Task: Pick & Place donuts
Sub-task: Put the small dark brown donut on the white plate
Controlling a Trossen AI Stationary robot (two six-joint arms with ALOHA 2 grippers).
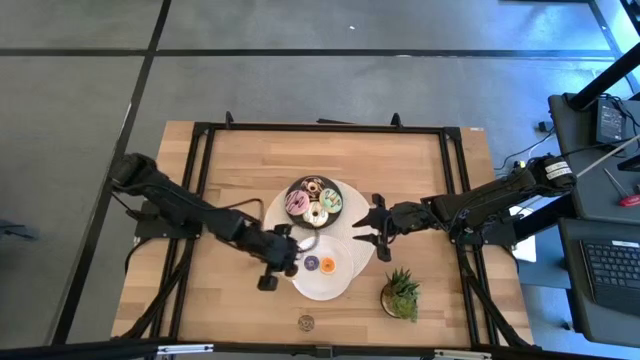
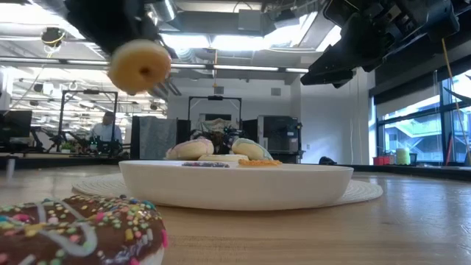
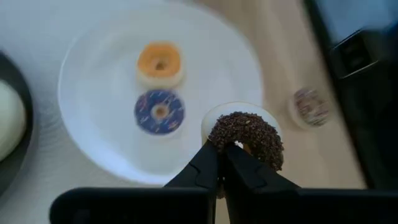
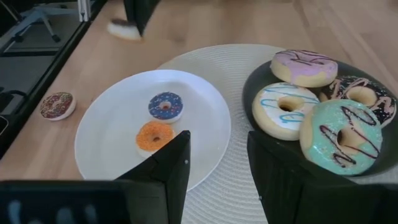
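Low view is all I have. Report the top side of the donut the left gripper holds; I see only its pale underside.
Observer: The left gripper pinches a mini donut topped with dark brown sprinkles.
Operator: Say where it hangs.
Observer: Over the rim of the white plate.
Operator: List what lies on that plate.
Observer: An orange mini and a purple mini, side by side and not touching.
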